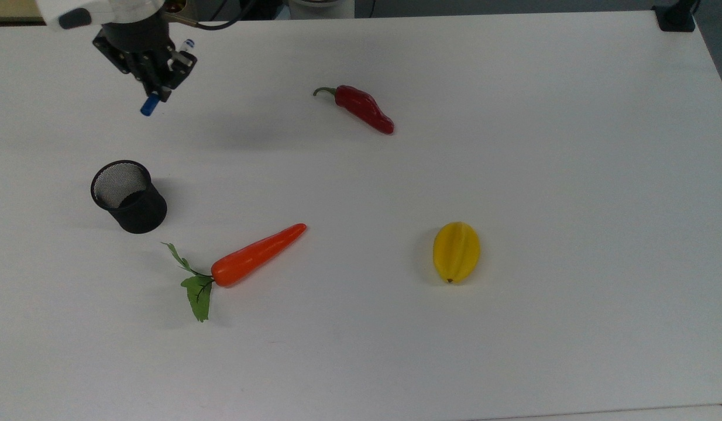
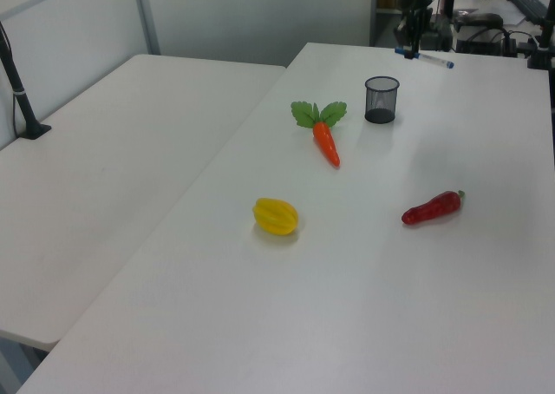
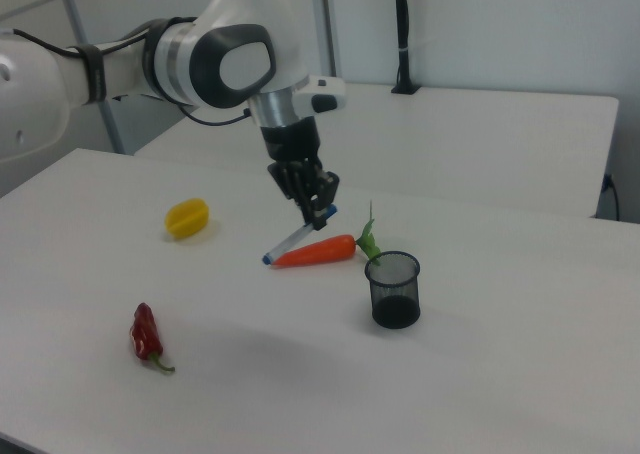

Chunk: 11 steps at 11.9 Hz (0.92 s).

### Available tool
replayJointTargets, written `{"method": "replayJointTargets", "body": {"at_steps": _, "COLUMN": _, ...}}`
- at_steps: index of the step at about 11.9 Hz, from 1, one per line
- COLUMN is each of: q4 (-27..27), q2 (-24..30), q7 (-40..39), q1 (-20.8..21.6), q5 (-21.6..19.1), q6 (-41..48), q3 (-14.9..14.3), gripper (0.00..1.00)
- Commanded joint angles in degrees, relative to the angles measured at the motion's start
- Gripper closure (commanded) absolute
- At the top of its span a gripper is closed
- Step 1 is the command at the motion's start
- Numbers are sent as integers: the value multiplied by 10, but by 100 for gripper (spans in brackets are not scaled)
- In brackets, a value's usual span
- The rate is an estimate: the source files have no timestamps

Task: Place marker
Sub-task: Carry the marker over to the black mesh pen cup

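Hand (image 3: 318,210) clamped on marker (image 3: 297,238), held tilted mid-air off the tabletop (image 1: 513,175), at the top view's far left beyond mesh pen cup (image 1: 129,196); risk: the tilted barrel could catch the cup rim.

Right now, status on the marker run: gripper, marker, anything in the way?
Gripper shut on marker, held tilted above the table. Mesh cup stands empty, apart from it. Carrot lies beside the cup; nothing blocks its mouth.
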<state>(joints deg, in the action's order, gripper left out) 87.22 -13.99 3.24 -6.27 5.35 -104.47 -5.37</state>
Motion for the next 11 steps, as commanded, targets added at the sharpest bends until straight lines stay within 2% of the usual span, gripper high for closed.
{"method": "replayJointTargets", "body": {"at_steps": 1, "q4": 9, "q2": -9, "q7": -5, "q1": -29, "q5": -1, "q6": -116, "q3": -3, "gripper": 88}}
{"method": "replayJointTargets", "body": {"at_steps": 4, "q4": 27, "q2": -31, "q7": -3, "q1": -53, "q5": 0, "q6": -267, "q3": -3, "gripper": 88}}
{"method": "replayJointTargets", "body": {"at_steps": 11, "q4": 29, "q2": -94, "q7": 16, "q1": -59, "q5": 7, "q6": -435, "q3": -3, "gripper": 86}}
